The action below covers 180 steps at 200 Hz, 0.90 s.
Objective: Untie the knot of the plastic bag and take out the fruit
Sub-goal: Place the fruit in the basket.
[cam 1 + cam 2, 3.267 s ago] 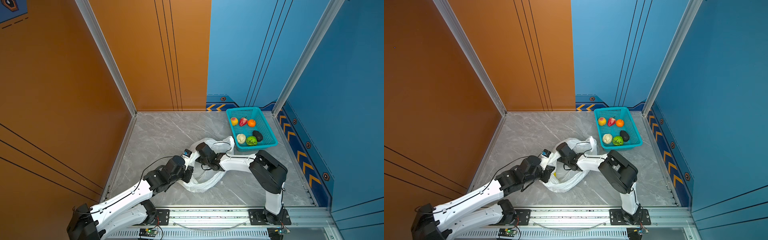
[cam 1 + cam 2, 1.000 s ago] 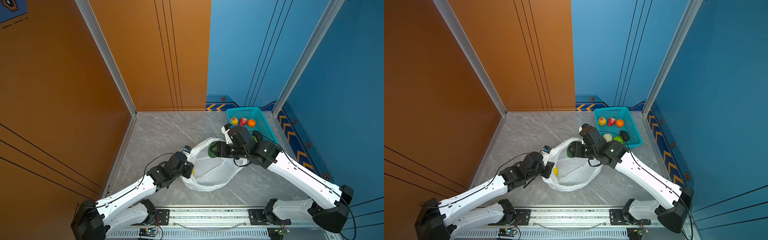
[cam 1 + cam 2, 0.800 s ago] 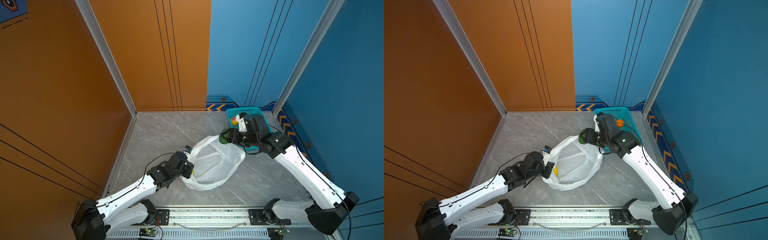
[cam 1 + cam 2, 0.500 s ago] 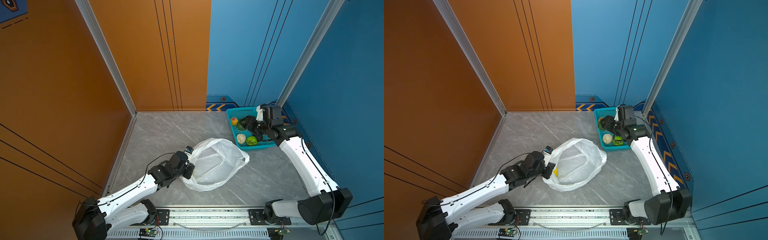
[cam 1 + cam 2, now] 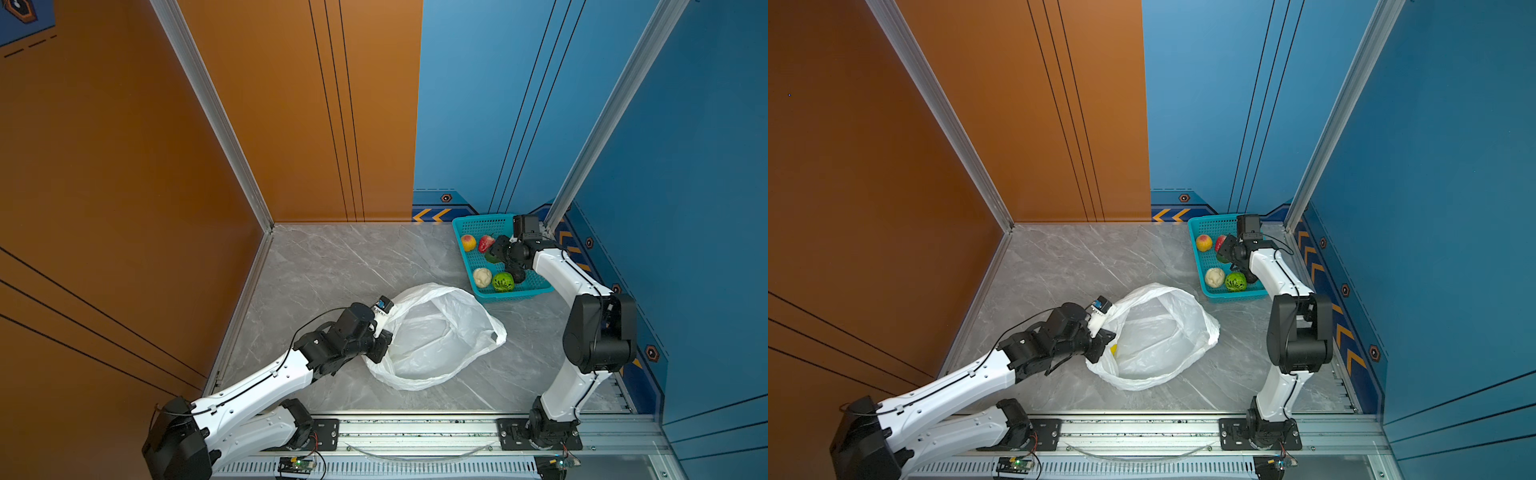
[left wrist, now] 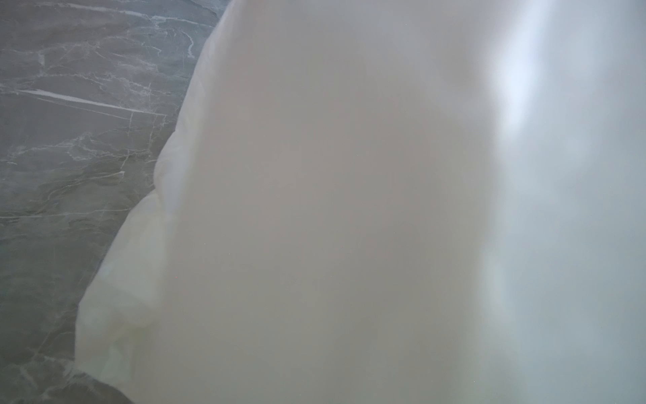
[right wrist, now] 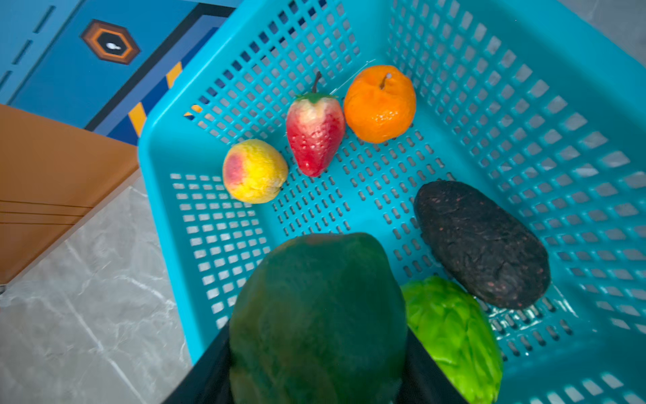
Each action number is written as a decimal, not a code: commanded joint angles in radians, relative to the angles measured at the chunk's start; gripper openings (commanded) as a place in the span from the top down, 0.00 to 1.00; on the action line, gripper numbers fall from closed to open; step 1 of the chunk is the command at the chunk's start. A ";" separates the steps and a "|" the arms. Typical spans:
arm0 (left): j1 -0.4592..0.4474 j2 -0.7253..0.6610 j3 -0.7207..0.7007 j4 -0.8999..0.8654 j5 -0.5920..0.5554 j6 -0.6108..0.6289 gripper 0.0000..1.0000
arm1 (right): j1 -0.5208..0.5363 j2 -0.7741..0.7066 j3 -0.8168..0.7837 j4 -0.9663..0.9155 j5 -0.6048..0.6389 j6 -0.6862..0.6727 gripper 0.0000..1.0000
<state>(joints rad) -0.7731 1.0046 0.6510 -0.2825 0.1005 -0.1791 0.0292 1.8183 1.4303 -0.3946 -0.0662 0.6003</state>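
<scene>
The right arm has swung away from the bag and over to the far corner, and its right gripper (image 5: pixel 496 252) now hangs above the teal basket (image 5: pixel 478 226), squeezing the dark green fruit (image 7: pixel 318 307) from both sides. The fruit is not let go yet. Already in the basket are a red-yellow fruit (image 5: pixel 468 242), a red strawberry (image 5: pixel 485 243), an orange one (image 7: pixel 380 104), a black one (image 7: pixel 481 243), a bright green one (image 5: pixel 503 281) and a cream-white one (image 5: pixel 482 277). There is a bare spot in the middle, right under the green fruit. The plastic bag (image 5: pixel 436 332) lies slumped on the bench (image 5: pixel 332 266), right next to the basket. Its mouth gapes wide and I see no knot in it. The left gripper (image 5: pixel 380 349) is pressed together on the bag's rim, holding that side up. In a top view a bit of yellow fruit (image 5: pixel 1113 350) peeks out inside the bag, just beside that gripper. I think the bag is thin, floppy and slippery, so it is best held by the rim or a handle. The fruit looks small, light and a little bumpy, so I think a soft squeeze around its middle should do, but round things can roll away.
</scene>
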 commanded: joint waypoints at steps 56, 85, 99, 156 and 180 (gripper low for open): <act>0.002 -0.066 -0.030 -0.030 0.054 0.100 1.00 | -0.016 0.094 0.048 0.037 0.092 -0.033 0.32; 0.005 -0.065 -0.039 -0.014 0.057 0.107 1.00 | -0.013 0.094 0.056 0.022 0.097 -0.045 0.21; 0.005 -0.068 -0.044 -0.011 0.058 0.109 1.00 | -0.008 0.089 0.063 0.009 0.093 -0.052 0.19; 0.009 -0.076 -0.048 0.001 0.048 0.105 1.00 | 0.025 0.018 0.053 -0.044 0.090 -0.077 0.15; 0.011 -0.082 -0.046 0.007 0.044 0.099 1.00 | 0.045 -0.029 0.041 -0.078 0.072 -0.085 0.13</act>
<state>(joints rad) -0.7731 0.9451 0.6209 -0.2874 0.1360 -0.0937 0.0536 1.8793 1.4689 -0.4103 0.0048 0.5438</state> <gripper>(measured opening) 0.045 0.860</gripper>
